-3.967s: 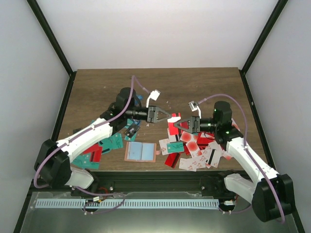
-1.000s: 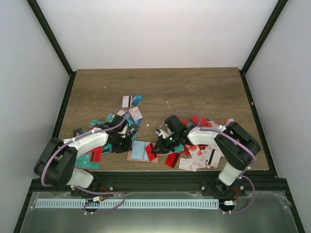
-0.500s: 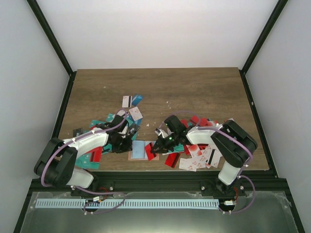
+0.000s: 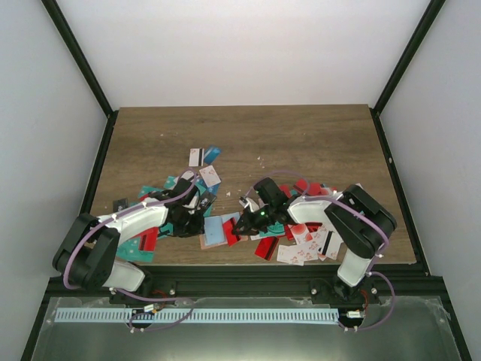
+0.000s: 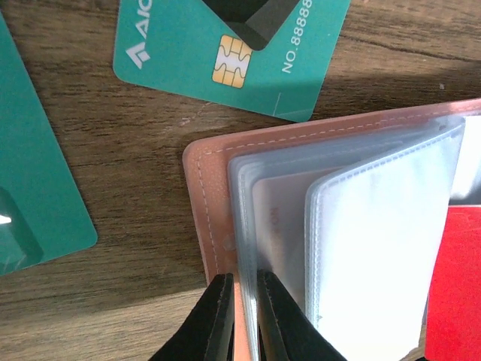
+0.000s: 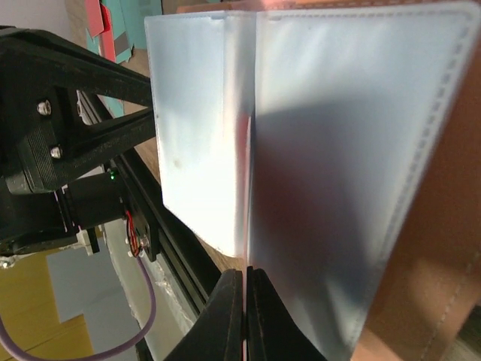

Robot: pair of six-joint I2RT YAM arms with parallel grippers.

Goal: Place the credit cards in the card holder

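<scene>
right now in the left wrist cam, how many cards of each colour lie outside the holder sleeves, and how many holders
teal cards: 2
red card: 1
card holder: 1
total: 4

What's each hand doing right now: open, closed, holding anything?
Left hand: slightly open, closing on the card holder at its edge.
Right hand: closed, pinching a red card at a clear sleeve of the card holder.
</scene>
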